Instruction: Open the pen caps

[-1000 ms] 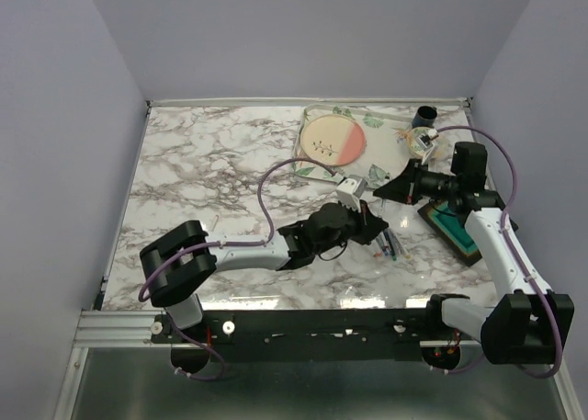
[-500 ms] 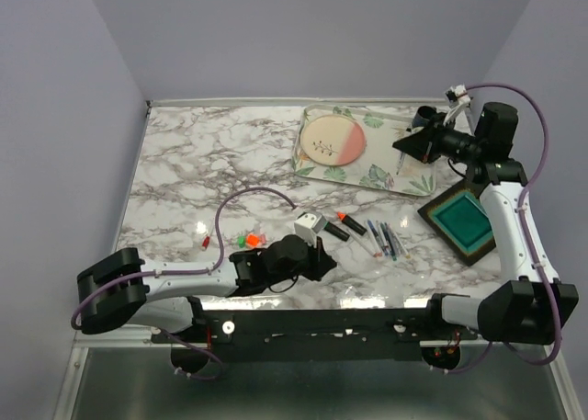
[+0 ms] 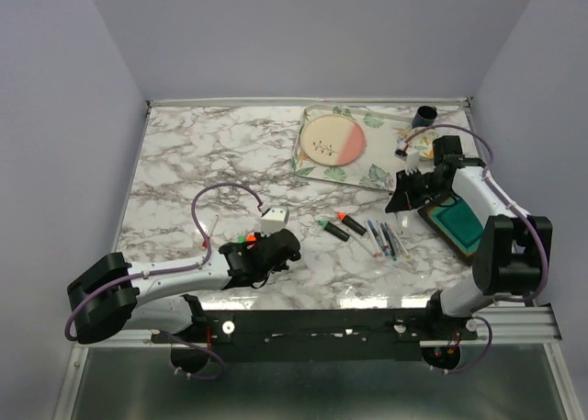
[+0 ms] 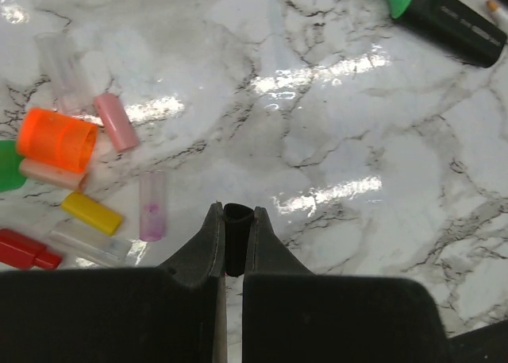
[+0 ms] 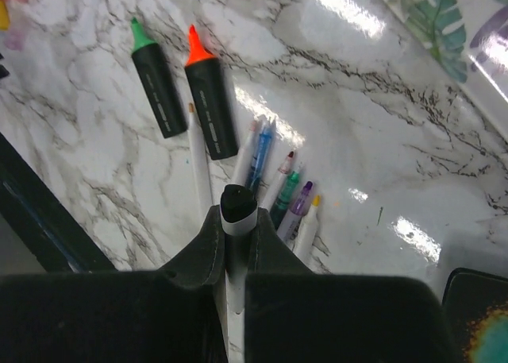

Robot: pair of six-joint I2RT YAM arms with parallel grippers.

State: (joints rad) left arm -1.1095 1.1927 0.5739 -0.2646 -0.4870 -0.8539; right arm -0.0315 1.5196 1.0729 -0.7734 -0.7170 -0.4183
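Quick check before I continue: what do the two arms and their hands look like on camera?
The left arm and right arm have white links with black joints; a purple cable loops along each. The left hand and right hand are black, two flat fingers tapering to narrow tips.

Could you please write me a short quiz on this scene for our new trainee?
1. True or false: the two highlighters beside the thin pens have bare tips.
2. Where do the loose caps lie? A: on the tray. B: on the table beside the left end effector. C: in the teal dish.
3. What does the right end effector grip, and what does the left one grip?

Key
1: True.
2: B.
3: Right, a white pen; left, a small dark cap.
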